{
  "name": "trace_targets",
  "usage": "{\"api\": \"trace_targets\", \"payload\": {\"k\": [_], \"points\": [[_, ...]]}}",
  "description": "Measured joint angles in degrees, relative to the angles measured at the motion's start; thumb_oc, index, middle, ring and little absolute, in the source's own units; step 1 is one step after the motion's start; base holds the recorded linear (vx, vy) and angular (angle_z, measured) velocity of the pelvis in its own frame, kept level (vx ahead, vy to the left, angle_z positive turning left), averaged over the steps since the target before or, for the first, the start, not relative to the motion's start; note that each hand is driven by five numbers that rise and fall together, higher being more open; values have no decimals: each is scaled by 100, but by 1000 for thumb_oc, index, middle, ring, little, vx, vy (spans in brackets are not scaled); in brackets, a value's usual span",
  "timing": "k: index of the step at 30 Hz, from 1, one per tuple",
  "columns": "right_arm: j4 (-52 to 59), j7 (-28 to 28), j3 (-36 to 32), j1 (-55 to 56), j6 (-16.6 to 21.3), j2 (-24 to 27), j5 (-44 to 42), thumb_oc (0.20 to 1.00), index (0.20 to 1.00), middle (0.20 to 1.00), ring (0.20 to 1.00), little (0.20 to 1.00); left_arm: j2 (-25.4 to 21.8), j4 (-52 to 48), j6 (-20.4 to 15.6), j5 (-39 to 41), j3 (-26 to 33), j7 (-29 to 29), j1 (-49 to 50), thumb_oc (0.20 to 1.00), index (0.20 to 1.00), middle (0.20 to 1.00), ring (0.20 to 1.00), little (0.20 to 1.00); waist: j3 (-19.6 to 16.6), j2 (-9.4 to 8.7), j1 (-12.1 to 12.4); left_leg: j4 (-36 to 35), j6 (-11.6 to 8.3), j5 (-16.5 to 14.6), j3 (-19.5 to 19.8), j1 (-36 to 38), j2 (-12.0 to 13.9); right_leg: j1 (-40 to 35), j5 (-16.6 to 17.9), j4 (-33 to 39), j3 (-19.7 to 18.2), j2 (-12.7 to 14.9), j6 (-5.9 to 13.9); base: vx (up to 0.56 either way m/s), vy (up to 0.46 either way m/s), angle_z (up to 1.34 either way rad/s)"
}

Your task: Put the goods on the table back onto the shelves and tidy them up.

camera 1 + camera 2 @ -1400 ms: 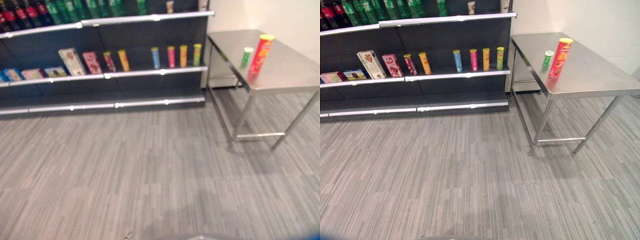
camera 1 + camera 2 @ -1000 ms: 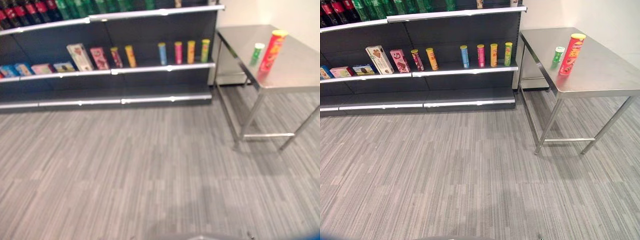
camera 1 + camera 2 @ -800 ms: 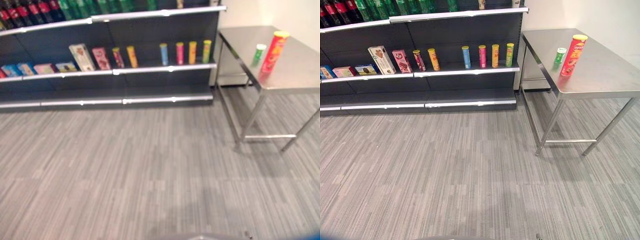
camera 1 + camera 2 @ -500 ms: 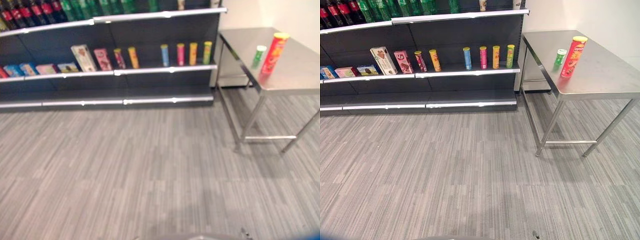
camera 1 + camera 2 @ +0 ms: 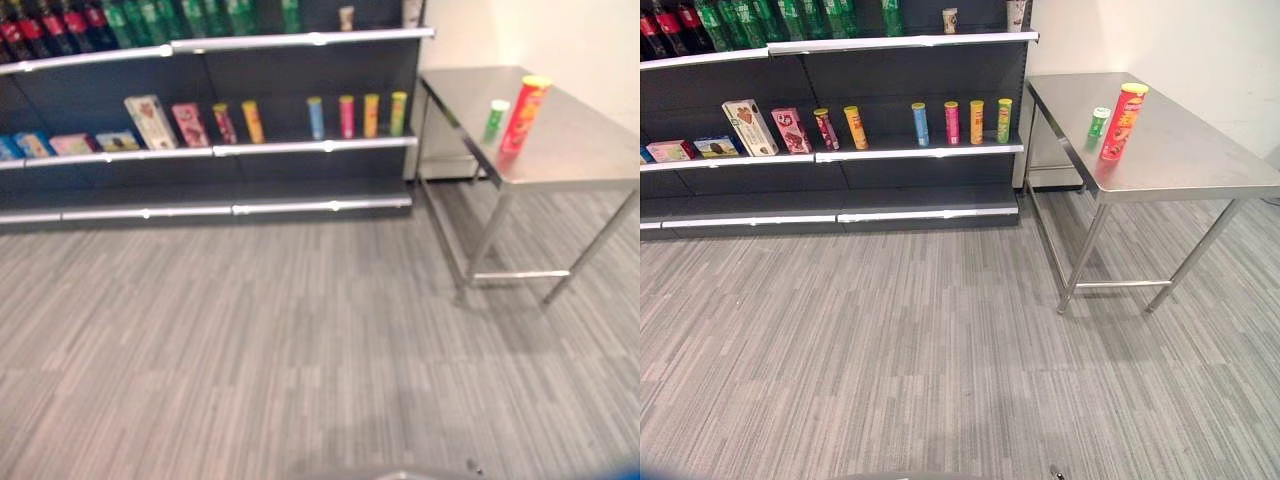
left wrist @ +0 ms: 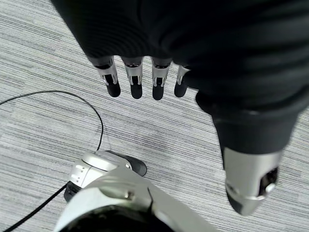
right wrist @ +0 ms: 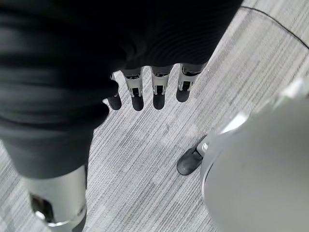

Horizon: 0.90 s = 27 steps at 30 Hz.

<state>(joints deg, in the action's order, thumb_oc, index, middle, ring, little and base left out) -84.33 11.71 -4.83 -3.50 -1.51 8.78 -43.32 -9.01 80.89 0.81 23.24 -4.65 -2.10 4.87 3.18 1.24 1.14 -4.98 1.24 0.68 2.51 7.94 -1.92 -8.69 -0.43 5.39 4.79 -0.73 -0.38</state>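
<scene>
Evidently the tall red cardboard snack tube (image 5: 1120, 121) and short green can (image 5: 1098, 122) are standing near the steel table's (image 5: 1200, 165) left edge, likely light, smooth, best gripped mid-body, while left hand (image 6: 145, 77) and right hand (image 7: 149, 87) are hanging empty, fingers relaxed.

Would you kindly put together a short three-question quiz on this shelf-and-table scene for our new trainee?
1. True or false: the tall red can and the small green can stand upright on the steel table.
2. Which is taller, the red can or the green one?
3. Multiple choice: the left hand and the right hand are A) holding cans, B) empty with relaxed fingers over the carpet, C) resting on the shelves.

Key: 1 true; 2 the red can; 3 B.
</scene>
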Motion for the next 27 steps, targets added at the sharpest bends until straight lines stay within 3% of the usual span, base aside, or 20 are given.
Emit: {"api": "trace_targets", "payload": {"k": [9, 10, 11, 12, 13, 14, 15, 16, 17, 19, 20, 21, 22, 23, 24, 25, 27], "points": [[121, -10, 217, -23, 2, 18, 287, 1000, 1000, 1000, 1000, 1000, 2, -15, -81, -189, 0, -14, 86, 1000, 1000, 1000, 1000, 1000, 61, 44, -3, 8, 0, 0, 12, -90, 2, 57, 3, -26, 19, -3, -16, -55, -1, 1], [171, -5, 214, -86, 12, 27, 287, 1000, 1000, 1000, 1000, 1000, 4, -43, -97, -178, 14, -25, 13, 1000, 1000, 1000, 1000, 1000, 93, 20, 4, 329, -85, -30, -10, -394, -1, 302, -20, -198, 56, -18, -41, -159, -10, 11], [263, -6, 211, -206, 19, 24, 287, 1000, 1000, 1000, 1000, 1000, -32, -117, -122, -166, 32, -46, -115, 1000, 1000, 1000, 1000, 1000, 210, -29, 29, 1093, -248, -133, -19, -976, -54, 721, -174, -615, 79, 29, -102, -245, -33, 8], [214, -6, 221, -389, 72, 9, 287, 1000, 1000, 1000, 1000, 1000, -128, -145, -171, -161, 3, -54, -322, 1000, 1000, 1000, 1000, 1000, 490, -193, 33, 1760, -371, -129, -12, -1393, -163, 889, -275, -863, 43, 204, -210, -56, -23, -2], [180, 11, 204, -521, 113, 57, 289, 1000, 1000, 1000, 1000, 1000, -116, -138, -189, -141, 23, -78, -343, 1000, 1000, 1000, 1000, 1000, 616, -193, 92, 1916, -524, -33, 11, -1429, -149, 883, -237, -899, 64, 132, -239, -37, -30, -6], [125, 15, 128, -664, 123, 114, 282, 1000, 1000, 1000, 1000, 1000, -84, -136, -223, 118, 173, -98, -393, 1000, 1000, 1000, 1000, 1000, 741, -160, 95, 2731, -735, -204, 44, -1939, -116, 1117, -467, -1227, 14, 90, -468, 125, 16, 3], [23, 36, 71, -827, 155, 134, 282, 1000, 1000, 1000, 1000, 1000, -52, -137, -241, 332, 325, -109, -528, 1000, 1000, 1000, 1000, 1000, 980, -109, 100, 3865, -883, -57, 18, -2460, -115, 1121, -559, -1441, 27, 100, -379, 170, 39, 2], [-66, 72, 52, -915, 181, 158, 267, 1000, 1000, 1000, 1000, 1000, -12, -94, -267, 759, 525, -125, -571, 1000, 1000, 1000, 1000, 1000, 1221, -175, 181, 4954, -801, 301, -110, -3200, -9, 951, -532, -1432, 76, 104, -592, 298, 115, -19], [-57, 68, 156, -866, 195, 104, 266, 1000, 1000, 1000, 1000, 1000, -33, -6, -240, 952, 529, -140, -503, 1000, 1000, 1000, 1000, 1000, 1198, -270, 239, 4768, -568, 136, -309, -3288, 131, 893, -512, -1334, 85, 151, -627, 348, 164, -35], [-18, 69, 213, -922, 192, 74, 268, 1000, 1000, 1000, 1000, 1000, -32, 102, -205, 1169, 529, -167, -436, 1000, 1000, 1000, 1000, 1000, 1207, -366, 249, 4151, -460, 71, -380, -3414, 340, 703, -540, -1070, 119, 177, -548, 406, 239, -35], [-4, 106, 217, -918, 181, 86, 277, 1000, 1000, 1000, 1000, 1000, 3, 155, -193, 1319, 525, -167, -433, 1000, 1000, 1000, 1000, 1000, 1167, -368, 303, 2457, -470, 93, -430, -3140, 673, 591, -470, -718, 227, 183, -380, 429, 263, -41], [15, 131, 217, -905, 182, 100, 279, 1000, 1000, 1000, 1000, 1000, 11, 177, -189, 1409, 527, -171, -441, 1000, 1000, 1000, 1000, 1000, 1135, -290, 313, 1850, -512, 126, -412, -3019, 763, 562, -328, -602, 292, 172, -400, 478, 294, -31], [25, 200, 224, -857, 164, 175, 297, 1000, 1000, 1000, 1000, 1000, 48, 280, -200, 1488, 566, -199, -484, 1000, 1000, 1000, 1000, 1000, 1094, -147, 269, 878, -741, 274, -228, -3000, 1098, 448, -222, -395, 470, 83, -269, 524, 313, 8], [-26, 243, 212, -785, 148, 245, 356, 1000, 1000, 1000, 1000, 1000, 92, 372, -201, 1633, 605, -227, -557, 1000, 1000, 1000, 1000, 1000, 1026, -68, 262, 260, -828, 330, -126, -2988, 1203, 449, -237, -348, 520, 29, -263, 631, 395, 34], [-41, 307, 193, -691, 86, 330, 407, 1000, 1000, 1000, 1000, 1000, 128, 404, -204, 1692, 605, -226, -701, 1000, 1000, 1000, 1000, 1000, 1026, 34, 336, -31, -878, 350, -40, -3037, 1290, 363, -310, -388, 508, 59, -214, 666, 429, 26], [-67, 330, 186, -638, 65, 351, 414, 1000, 1000, 1000, 1000, 1000, 122, 398, -209, 1739, 602, -227, -722, 1000, 1000, 1000, 1000, 1000, 1013, 3, 379, -36, -923, 377, 26, -3015, 1282, 296, -382, -396, 416, 124, -207, 728, 497, 5], [-222, 338, -104, -484, 66, 365, 508, 1000, 1000, 1000, 1000, 1000, 150, 577, -200, 1859, 963, -224, -697, 1000, 1000, 1000, 1000, 1000, 922, -80, 622, 307, -923, 372, 92, -2783, 1208, 192, -631, -622, 70, 455, 131, 724, 549, -60]]}}
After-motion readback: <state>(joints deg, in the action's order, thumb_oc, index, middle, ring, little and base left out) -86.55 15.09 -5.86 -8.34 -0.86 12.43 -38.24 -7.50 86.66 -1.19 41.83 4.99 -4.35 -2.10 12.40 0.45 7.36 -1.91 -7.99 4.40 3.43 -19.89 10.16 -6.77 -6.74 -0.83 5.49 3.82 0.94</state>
